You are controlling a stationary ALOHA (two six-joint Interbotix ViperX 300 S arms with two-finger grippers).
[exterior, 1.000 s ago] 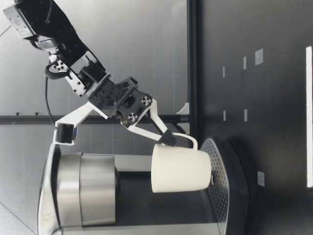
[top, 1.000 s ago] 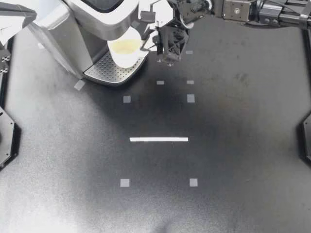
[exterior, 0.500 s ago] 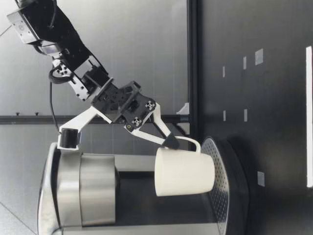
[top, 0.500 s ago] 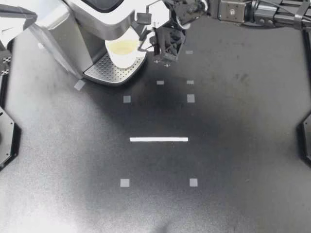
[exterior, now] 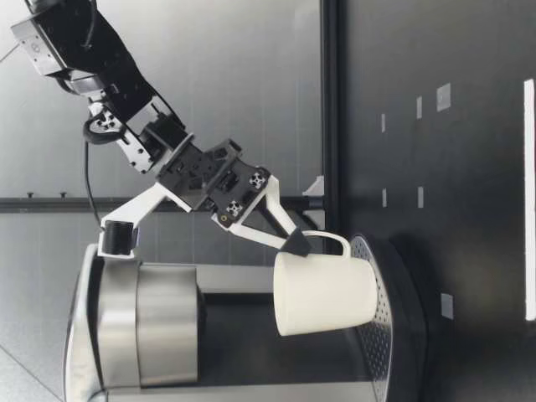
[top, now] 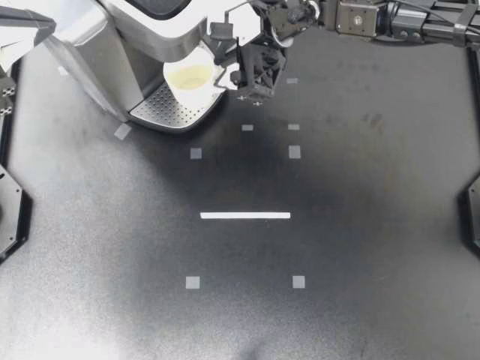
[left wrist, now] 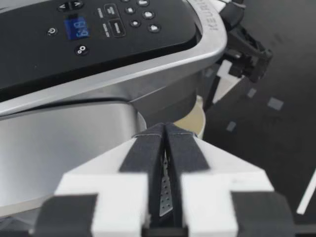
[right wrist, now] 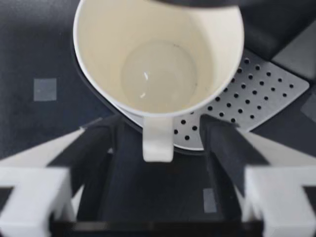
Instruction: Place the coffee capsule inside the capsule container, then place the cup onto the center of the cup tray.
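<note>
The white cup (top: 191, 77) stands on the perforated cup tray (top: 166, 112) of the coffee machine (top: 120, 45), under its spout. My right gripper (top: 227, 69) is open at the cup's side. In the right wrist view the cup's handle (right wrist: 158, 140) lies between the fingers (right wrist: 91, 153) with a gap on each side. The low view shows the cup (exterior: 327, 293) slightly tilted, its base at the tray (exterior: 387, 327), with my right gripper (exterior: 295, 243) at the handle. My left gripper (top: 41, 22) is shut on nothing and hovers beside the machine's top (left wrist: 98, 29). No capsule shows.
The coffee machine fills the far left corner of the black table. A white tape line (top: 245, 215) and several small grey tape squares (top: 294, 152) mark the mat. Dark arm bases stand at the left edge (top: 7, 210) and the right edge (top: 472, 210).
The cup has sunk onto the tray, shifting slightly toward the machine. My right gripper's fingers have opened off the handle. My left gripper has not moved.
</note>
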